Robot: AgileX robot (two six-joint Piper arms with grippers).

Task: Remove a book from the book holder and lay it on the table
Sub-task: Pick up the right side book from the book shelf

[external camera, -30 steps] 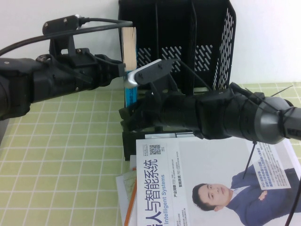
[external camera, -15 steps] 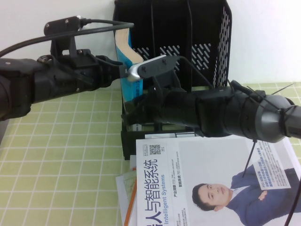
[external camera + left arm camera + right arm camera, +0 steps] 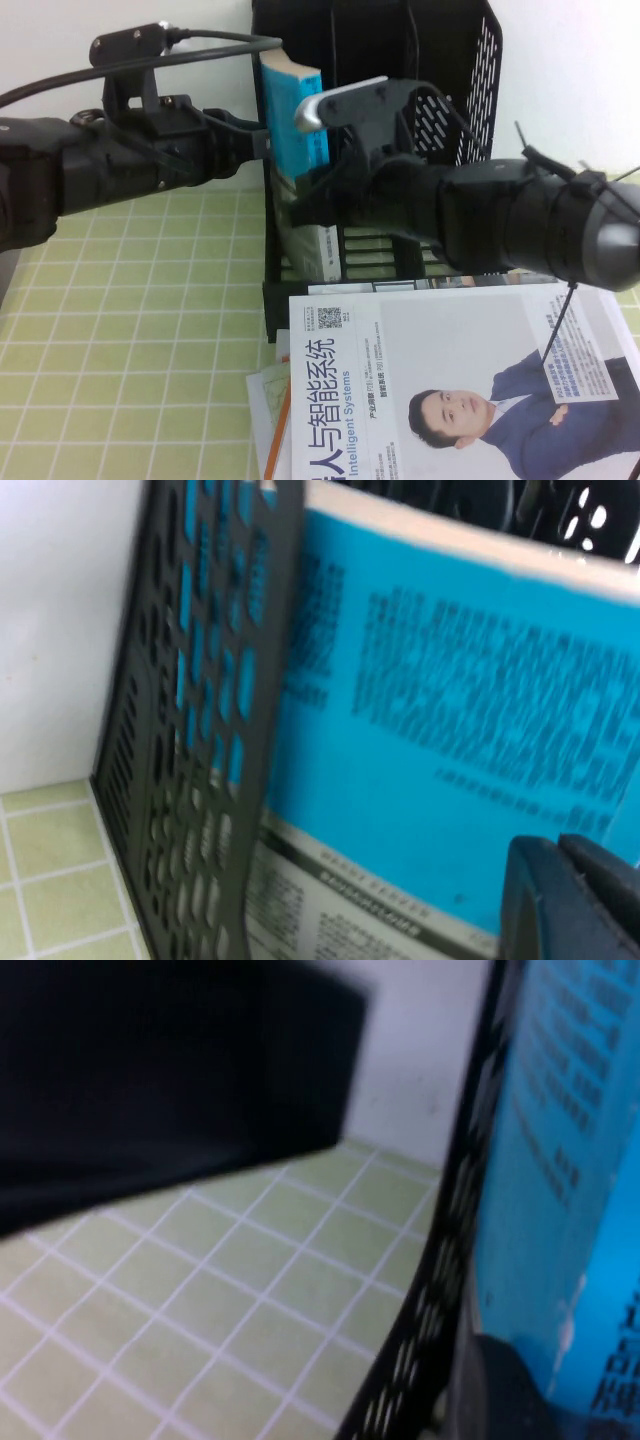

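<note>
1. The book [image 3: 297, 118] stands in the leftmost compartment of the book holder [image 3: 455, 60], its blue top still below the top rim; the right gripper [image 3: 300, 195] reaches in at the holder's front and, judging by the blue cover filling its wrist view, seems to pinch the book, though the contact is hidden.
2. The left gripper [image 3: 262, 148] sits just outside the holder's left wall, beside the book; whether its fingers are spread or pressed together I cannot tell.
3. Lift straight up along the compartment walls; tilting risks snagging the perforated side.
4. Clear the rim fully before swinging toward bare table [image 3: 130, 330]; avoid the white book [image 3: 450, 390] lying in front.
</note>
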